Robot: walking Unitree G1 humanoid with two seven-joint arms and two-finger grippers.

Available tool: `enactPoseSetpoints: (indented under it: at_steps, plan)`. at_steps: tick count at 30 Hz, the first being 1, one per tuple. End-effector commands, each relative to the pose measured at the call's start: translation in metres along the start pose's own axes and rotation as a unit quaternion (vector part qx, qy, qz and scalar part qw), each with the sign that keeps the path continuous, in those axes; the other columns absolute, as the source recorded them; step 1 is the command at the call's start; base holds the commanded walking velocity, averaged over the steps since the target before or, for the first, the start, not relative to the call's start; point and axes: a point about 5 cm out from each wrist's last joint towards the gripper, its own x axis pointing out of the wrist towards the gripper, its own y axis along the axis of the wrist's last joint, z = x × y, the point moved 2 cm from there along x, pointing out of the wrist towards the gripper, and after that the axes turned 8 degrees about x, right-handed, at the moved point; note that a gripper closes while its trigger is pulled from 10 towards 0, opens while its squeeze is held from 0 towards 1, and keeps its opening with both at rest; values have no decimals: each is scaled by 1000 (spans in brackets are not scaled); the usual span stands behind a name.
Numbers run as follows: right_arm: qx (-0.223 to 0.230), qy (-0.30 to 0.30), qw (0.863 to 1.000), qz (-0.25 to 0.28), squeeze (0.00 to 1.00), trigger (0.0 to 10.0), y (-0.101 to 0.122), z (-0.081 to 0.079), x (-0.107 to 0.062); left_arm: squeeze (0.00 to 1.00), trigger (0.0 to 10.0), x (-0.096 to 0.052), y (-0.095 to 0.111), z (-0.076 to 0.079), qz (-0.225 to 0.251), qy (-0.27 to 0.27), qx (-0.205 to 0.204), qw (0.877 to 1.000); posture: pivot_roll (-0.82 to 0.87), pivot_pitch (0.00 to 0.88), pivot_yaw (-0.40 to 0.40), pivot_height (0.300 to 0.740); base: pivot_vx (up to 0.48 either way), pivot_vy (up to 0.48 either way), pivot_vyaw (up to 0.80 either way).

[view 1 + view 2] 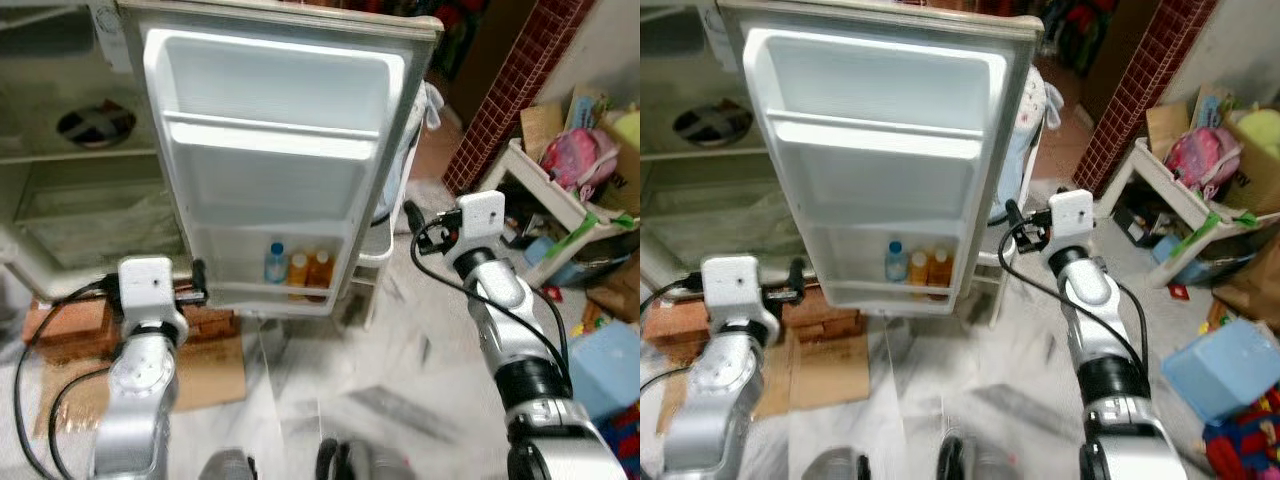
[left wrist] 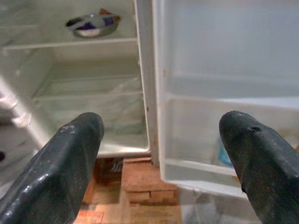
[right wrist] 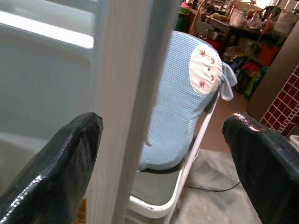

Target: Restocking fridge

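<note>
Cluttered household floor surrounds a small white fridge standing on red bricks [image 1: 70, 325], its white plastic-lined door [image 1: 280, 150] swung wide open toward the robot. On the door's lowest shelf stand three small bottles side by side: one clear with a blue label [image 1: 275, 263] and two filled with orange drink [image 1: 309, 272]. Inside the pale fridge cabinet [image 2: 84, 93], a round metal bowl [image 2: 91, 24] sits on an upper shelf, while the lower shelves and the door's upper racks look bare, so restocking seems only begun, with most space left to fill. The left tool [image 1: 200, 283] hangs just beside the door's lower hinge-side corner, its black fingers [image 2: 56, 163] spread apart and holding nothing. The right tool [image 1: 412, 215] sits at the door's free edge, fingers [image 3: 46, 168] wide apart and clear of that white edge, not visibly pressing it. Behind stands a white chair with a light blue cushion [image 3: 180, 107].
</note>
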Motion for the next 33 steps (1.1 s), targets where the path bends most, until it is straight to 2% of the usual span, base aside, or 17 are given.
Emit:
enactPoseSetpoints:
  at_steps: [1,7,9,15,33]
  plan:
    - [0,-9,1000,-17,0,10000,-6,7,-3,0,10000,-1,1,8,1,-13,-6,1000,50,68,-44,740,0,-439,0]
    - [13,-2,1000,-9,0,10000,-4,1,-2,0,10000,-1,1,7,4,-12,7,1000,53,69,-44,740,362,-311,0]
    - [12,0,1000,-5,0,10000,-3,-1,-2,0,10000,-1,4,6,10,-3,-13,1000,54,65,-44,740,360,-144,0]
    - [14,8,1000,11,0,10000,1,-6,-2,0,10000,-1,6,6,21,-10,-18,1000,55,63,-45,740,42,0,0]
    - [26,18,999,23,0,10000,9,-11,4,0,10000,1,8,7,29,-9,-27,999,53,51,-48,740,472,0,0]
